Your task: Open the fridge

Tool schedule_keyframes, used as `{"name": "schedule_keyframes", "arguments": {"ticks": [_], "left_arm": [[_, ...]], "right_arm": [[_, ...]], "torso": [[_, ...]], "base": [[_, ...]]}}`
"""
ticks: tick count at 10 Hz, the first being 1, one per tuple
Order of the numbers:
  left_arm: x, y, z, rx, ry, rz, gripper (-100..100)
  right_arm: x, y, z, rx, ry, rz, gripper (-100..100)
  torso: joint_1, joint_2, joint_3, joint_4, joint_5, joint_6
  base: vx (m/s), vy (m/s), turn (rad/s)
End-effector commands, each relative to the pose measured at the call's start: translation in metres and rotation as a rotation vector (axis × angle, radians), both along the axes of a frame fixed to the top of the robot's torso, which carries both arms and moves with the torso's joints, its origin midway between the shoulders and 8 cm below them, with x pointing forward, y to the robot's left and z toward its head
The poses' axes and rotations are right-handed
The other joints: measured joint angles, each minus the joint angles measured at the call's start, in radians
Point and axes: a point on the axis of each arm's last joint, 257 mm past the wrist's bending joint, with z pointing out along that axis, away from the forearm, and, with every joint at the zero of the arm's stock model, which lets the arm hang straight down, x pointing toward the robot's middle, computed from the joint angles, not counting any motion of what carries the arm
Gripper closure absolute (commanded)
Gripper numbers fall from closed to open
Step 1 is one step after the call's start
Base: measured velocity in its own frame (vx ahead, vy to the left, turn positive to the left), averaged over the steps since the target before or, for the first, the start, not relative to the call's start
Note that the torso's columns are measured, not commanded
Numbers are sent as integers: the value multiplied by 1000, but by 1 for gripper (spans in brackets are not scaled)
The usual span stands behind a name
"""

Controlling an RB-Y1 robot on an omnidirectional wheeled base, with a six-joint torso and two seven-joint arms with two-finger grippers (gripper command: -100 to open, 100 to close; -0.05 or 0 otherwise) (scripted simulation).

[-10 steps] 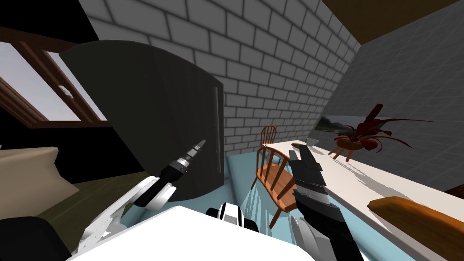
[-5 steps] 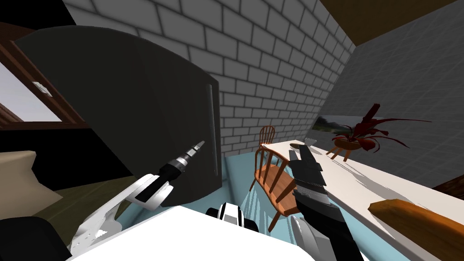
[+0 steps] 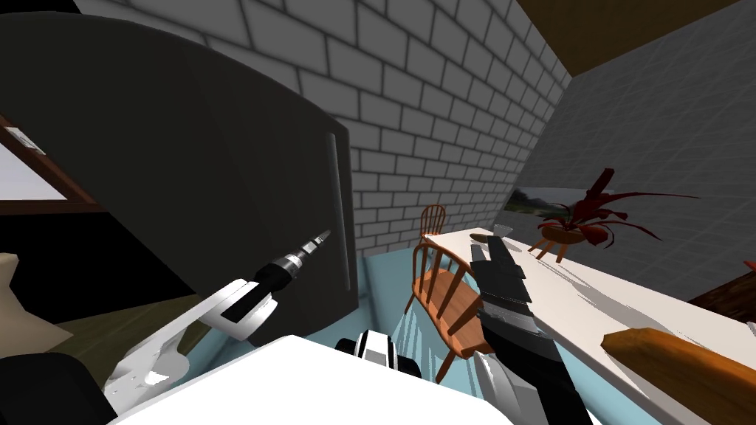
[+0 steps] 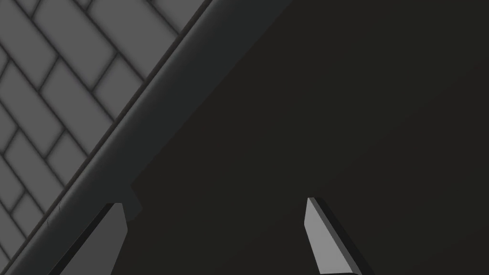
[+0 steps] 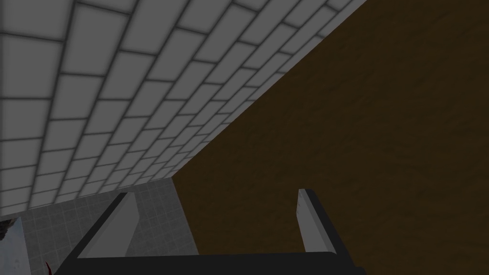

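Observation:
The fridge point(image 3: 221, 192) is a tall dark grey box against the brick wall, door closed, with a long vertical handle point(image 3: 341, 214) near its right edge. My left gripper point(image 3: 322, 237) points at the door just left of that handle, a short way off it. In the left wrist view the left gripper point(image 4: 212, 229) is open, nothing between its fingers, facing the dark door point(image 4: 334, 119); the handle bar point(image 4: 157, 119) runs slantwise by one fingertip. My right gripper point(image 3: 491, 247) is raised beside the table, and in the right wrist view the right gripper point(image 5: 215, 224) is open and empty.
A wooden chair point(image 3: 447, 295) stands right of the fridge at a long white table point(image 3: 590, 295) with a red plant point(image 3: 590, 218). A second chair point(image 3: 434, 219) is at the wall. A window point(image 3: 22, 177) and a black area lie left of the fridge.
The whole head view has shifted: I have moved nearer to the fridge, which now looms larger. My left gripper keeps its pose, closer to the door and handle. The right arm is unchanged.

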Motion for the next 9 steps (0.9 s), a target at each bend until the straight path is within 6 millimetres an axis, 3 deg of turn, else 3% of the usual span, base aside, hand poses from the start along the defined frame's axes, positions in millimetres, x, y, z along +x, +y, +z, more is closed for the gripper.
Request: {"name": "schedule_keyframes", "arguments": {"ticks": [1, 5, 9], "left_arm": [[1, 10, 4, 45, 25, 33, -100], [-3, 8, 24, 98, 23, 49, -100], [-13, -16, 55, 116, -25, 12, -100]], "right_arm": [[0, 0, 0, 0, 0, 0, 0], [0, 0, 0, 0, 0, 0, 0], [0, 0, 0, 0, 0, 0, 0]], "torso": [[-1, -1, 0, 0, 0, 0], [-1, 0, 0, 0, 0, 0], [-1, -1, -1, 0, -1, 0]], "base": [[70, -30, -48], [64, -28, -35], [31, -14, -18]]}}
